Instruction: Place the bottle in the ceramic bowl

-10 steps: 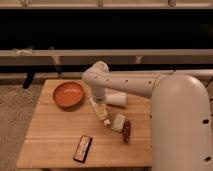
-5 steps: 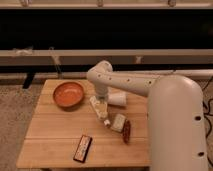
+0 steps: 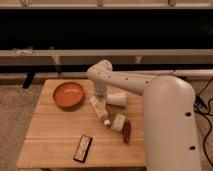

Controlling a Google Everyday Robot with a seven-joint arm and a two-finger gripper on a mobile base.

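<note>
Claw (image 3: 100, 103) is low over the middle of the table (image 3: 50, 135), hanging off the white arm (image 3: 125, 82) that comes in from the right of view and bends down at the elbow. It points almost straight down. Can't tell if it's open or shut, but it grips nothing. The bottle is not in it.

Packet (image 3: 118, 122), small, white and squarish, sits nearer the front than the claw tip, off to its right. They don't touch.

Bottle (image 3: 126, 131) lies flat on the table under the claw, to the left of the packet. It's white, with the long axis running roughly front to back.

Cylinder (image 3: 116, 99), plain white, lies on its side just right of the claw, close to the arm's lower link.

Bowl (image 3: 68, 94), orange with a darker rim, sits upright at the back left of the table. It's apart from the bottle, with a small gap between the two. Nothing visible inside it.

Bar (image 3: 83, 148), dark and flat, lies near the front edge, tilted, apart from everything else.

The table is light wood slats on a speckled floor (image 3: 15, 115). White rails (image 3: 60, 52) run along the dark background. Cables (image 3: 204, 105) are at the far right.
</note>
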